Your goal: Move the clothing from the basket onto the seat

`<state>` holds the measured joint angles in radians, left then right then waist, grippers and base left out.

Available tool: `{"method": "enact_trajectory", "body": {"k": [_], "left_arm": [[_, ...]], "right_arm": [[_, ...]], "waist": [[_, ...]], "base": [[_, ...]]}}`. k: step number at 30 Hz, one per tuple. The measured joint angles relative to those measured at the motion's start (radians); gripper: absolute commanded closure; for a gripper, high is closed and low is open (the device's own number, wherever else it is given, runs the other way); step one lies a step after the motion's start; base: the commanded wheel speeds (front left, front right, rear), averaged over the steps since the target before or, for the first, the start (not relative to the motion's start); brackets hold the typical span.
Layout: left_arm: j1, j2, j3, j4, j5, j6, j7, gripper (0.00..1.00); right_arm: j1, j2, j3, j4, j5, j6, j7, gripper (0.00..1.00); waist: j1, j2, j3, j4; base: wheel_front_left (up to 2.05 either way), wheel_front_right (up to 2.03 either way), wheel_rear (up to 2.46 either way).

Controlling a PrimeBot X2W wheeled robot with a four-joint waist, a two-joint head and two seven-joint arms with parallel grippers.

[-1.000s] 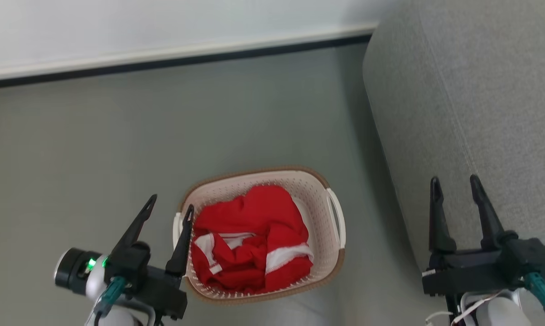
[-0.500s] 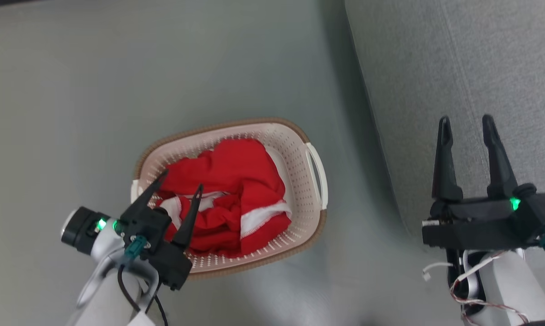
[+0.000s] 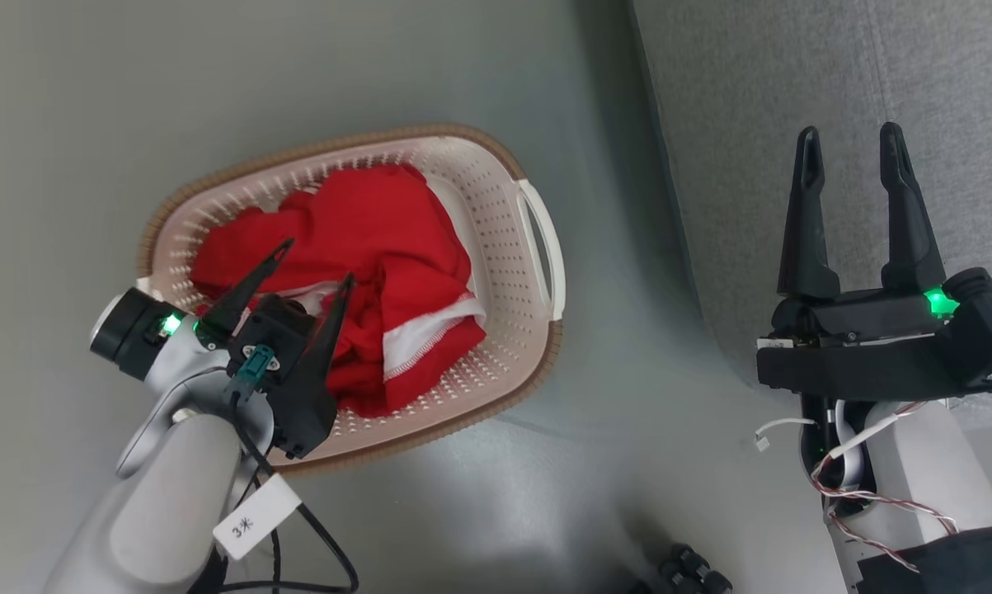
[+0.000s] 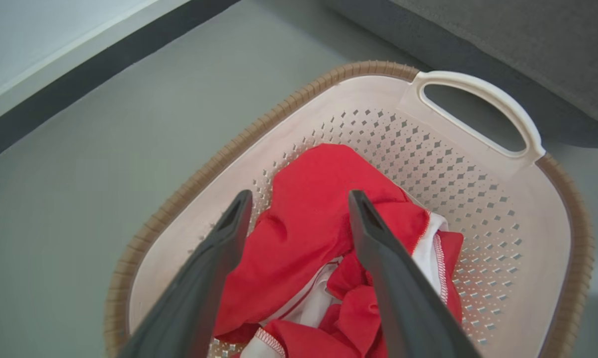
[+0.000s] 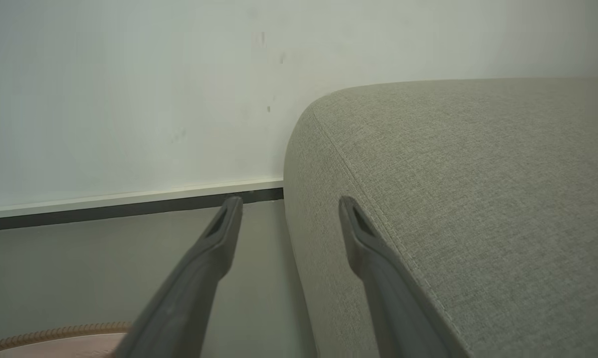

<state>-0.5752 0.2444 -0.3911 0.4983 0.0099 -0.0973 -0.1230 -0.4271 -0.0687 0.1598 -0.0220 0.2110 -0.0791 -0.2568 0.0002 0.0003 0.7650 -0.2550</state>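
Observation:
Red clothing (image 3: pixel 364 247) with white trim lies bunched in the cream perforated basket (image 3: pixel 504 272) on the floor. My left gripper (image 3: pixel 314 264) hangs open over the pile's near-left part, nothing between its fingers. In the left wrist view the same gripper (image 4: pixel 299 199) straddles a fold of the clothing (image 4: pixel 308 199) inside the basket (image 4: pixel 477 199), not closed on it. The grey seat (image 3: pixel 792 74) fills the upper right. My right gripper (image 3: pixel 850 140) stands open over the seat's edge. The right wrist view has its fingers (image 5: pixel 286 204) spread beside the seat (image 5: pixel 477 174) corner.
The basket stands on grey floor (image 3: pixel 91 99), a short gap from the sofa's side. A white wall with a dark skirting line (image 5: pixel 105 211) lies beyond. Loose cables (image 3: pixel 867 487) hang from my right arm. Small dark parts (image 3: pixel 685 569) of my base show at the bottom edge.
The head camera has tilted down, so the basket appears higher and larger. My left gripper has moved from beside the basket's left rim to over the red clothing, still open. The right gripper stays open by the seat.

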Motion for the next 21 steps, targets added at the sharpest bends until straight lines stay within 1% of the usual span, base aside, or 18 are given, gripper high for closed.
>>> {"method": "enact_trajectory", "body": {"k": [7,16,21], "left_arm": [[-0.042,0.009,-0.011,0.07,0.02,-0.001,0.016,0.0],[-0.123,0.01,-0.02,0.131,0.057,0.001,0.034,0.0],[-0.162,0.029,-0.014,0.165,0.068,0.015,0.045,0.0]], "right_arm": [[-0.033,0.008,0.009,0.024,0.002,0.0,0.0,0.0],[-0.037,0.016,0.022,0.035,0.01,0.002,0.0,0.0],[-0.04,0.018,0.031,0.044,0.026,0.005,0.0,0.0]], "waist": [[0.0,0.0,0.069,-0.042],[-0.0002,-0.0001,0.117,-0.088],[-0.0001,-0.0001,0.135,-0.11]], "base": [[0.0,0.0,0.0],[0.0,0.0,0.0],[0.0,0.0,0.0]]}}
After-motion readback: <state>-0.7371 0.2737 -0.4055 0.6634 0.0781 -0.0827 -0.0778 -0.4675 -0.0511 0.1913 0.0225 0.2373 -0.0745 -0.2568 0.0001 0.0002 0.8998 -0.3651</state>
